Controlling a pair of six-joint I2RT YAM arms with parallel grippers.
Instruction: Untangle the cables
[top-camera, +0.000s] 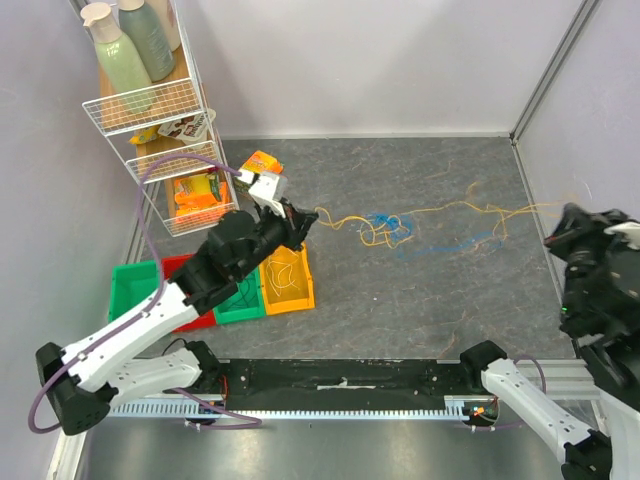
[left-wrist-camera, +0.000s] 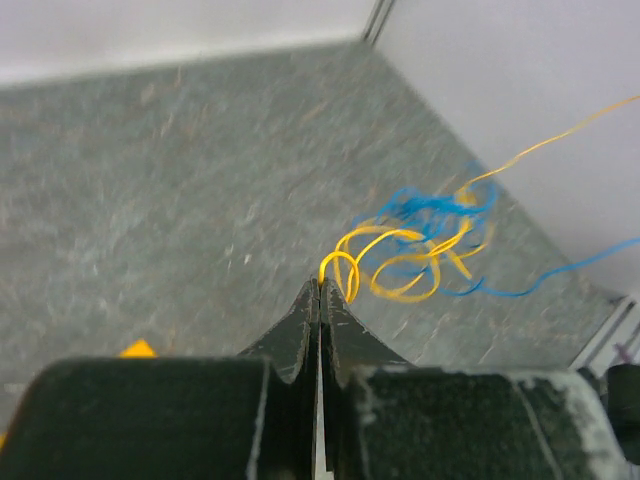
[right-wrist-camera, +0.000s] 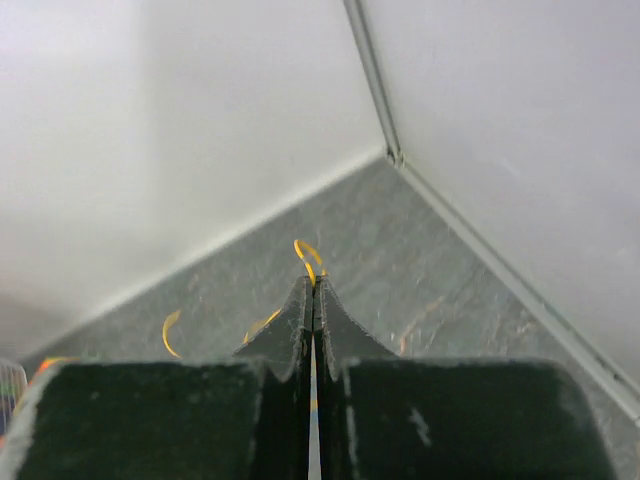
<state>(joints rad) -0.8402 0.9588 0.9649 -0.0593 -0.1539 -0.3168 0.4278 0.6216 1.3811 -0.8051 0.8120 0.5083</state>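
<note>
The left gripper (left-wrist-camera: 320, 284) is clamping its jaws fully together on one end of a thin yellow cable (left-wrist-camera: 400, 294), which is curling out of the fingertips towards 1 o'clock. The right gripper (right-wrist-camera: 314, 284) is likewise pinching shut on a yellow strand that is poking up just above its tips. In the overhead view the yellow line is hanging between the two claws, running from the left one out towards 3 o'clock, where the right one is sitting by the side wall. Partway along, nearer the left claw, it is knotting into small loops with a blue cable (left-wrist-camera: 432, 206); this tangle (top-camera: 386, 230) is hanging above the grey table (top-camera: 400, 310), with blue strands trailing on towards 3 o'clock.
</note>
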